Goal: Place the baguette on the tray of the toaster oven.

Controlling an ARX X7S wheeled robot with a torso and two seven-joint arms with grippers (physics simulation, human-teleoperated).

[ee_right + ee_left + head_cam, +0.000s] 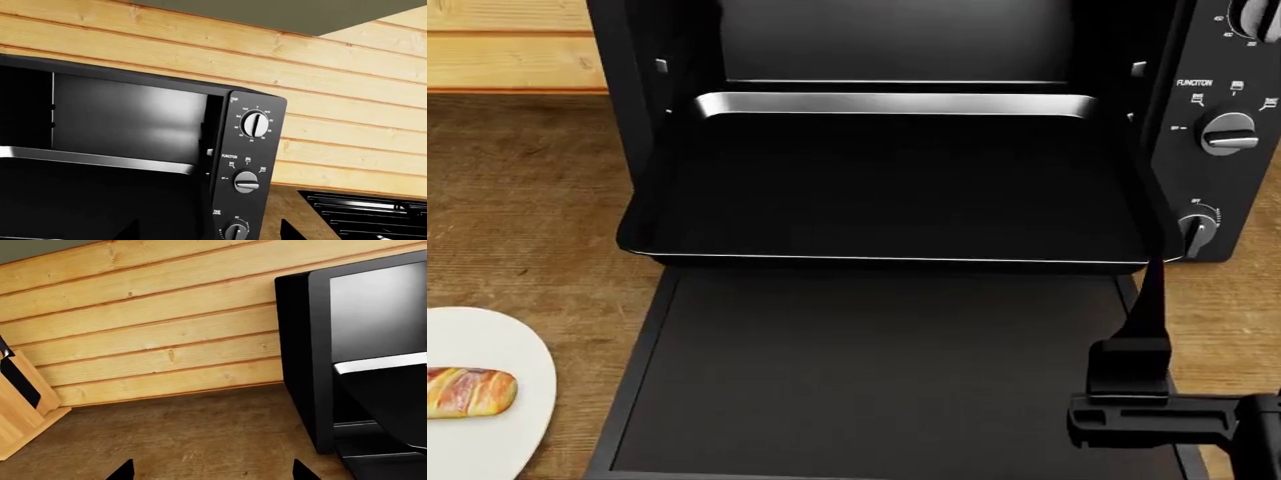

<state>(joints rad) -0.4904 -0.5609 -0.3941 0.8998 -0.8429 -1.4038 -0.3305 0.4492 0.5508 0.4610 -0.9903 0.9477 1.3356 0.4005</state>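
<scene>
Here, the baguette (pixel 470 392) lies on a white plate (pixel 507 350) at my left, well apart from the tray (pixel 894 250), which juts from the open oven (pixel 1214 180) above its lowered door (pixel 881 380). My left fingers (pixel 212 471) and right fingers (pixel 210 231) are both spread, holding nothing.

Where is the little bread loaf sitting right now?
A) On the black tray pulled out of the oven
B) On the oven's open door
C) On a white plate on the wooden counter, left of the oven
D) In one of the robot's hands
C: in the head view the baguette lies on the white plate at the left, while the tray and the open door hold nothing.
</scene>
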